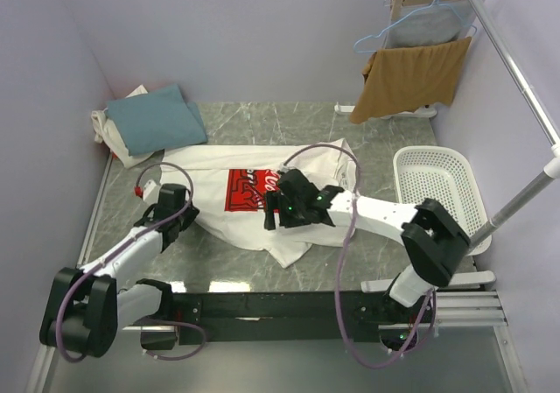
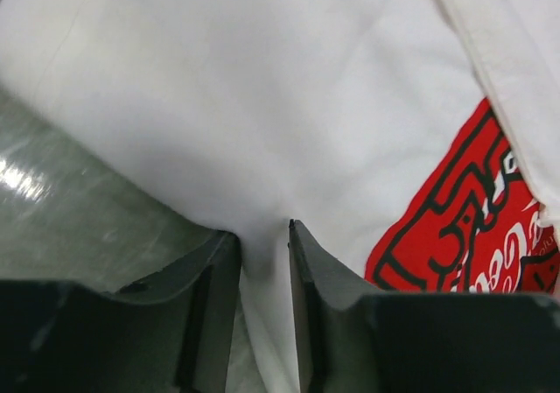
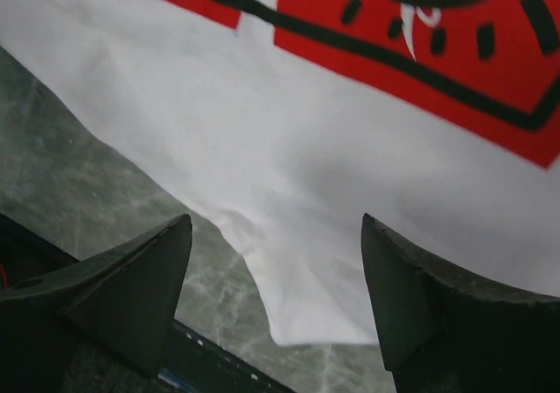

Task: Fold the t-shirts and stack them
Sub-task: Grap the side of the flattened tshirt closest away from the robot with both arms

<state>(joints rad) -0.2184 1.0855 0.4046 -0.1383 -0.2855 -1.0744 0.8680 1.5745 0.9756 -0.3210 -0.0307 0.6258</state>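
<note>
Judging from the top view, the task is taken to be well along but not finished. A teal-blue t-shirt (image 1: 153, 117) is seen folded on top of an off-white t-shirt (image 1: 122, 152) at the far left corner of the table (image 1: 262, 122), so a stack is already begun. The white t-shirt (image 1: 206, 161) is left to be folded and added. It is spread across the middle of the table, chest side up with its red print (image 1: 247, 190) shown, and its near part is rumpled and bunched toward the near edge. The left gripper (image 1: 191, 215) is placed at the shirt's left border, and the right gripper (image 1: 273, 216) is held over its middle, just beside the print.

In the left wrist view, the left gripper (image 2: 262, 235) is shown closed to a narrow gap, with a ridge of white cloth pinched between its fingers (image 2: 214, 288). The cloth is smooth and soft-looking around the grip. The green marbled table (image 2: 70, 227) is exposed to the left, and part of the red print (image 2: 455, 235) is seen to the right.

In the right wrist view, the right gripper (image 3: 276, 227) is spread wide and nothing is held. A loose corner of the white t-shirt (image 3: 289, 200) is framed between its fingers (image 3: 131, 288), lying on the table. The red print (image 3: 437, 69), crossed by black lines, is seen beyond that corner.
</note>
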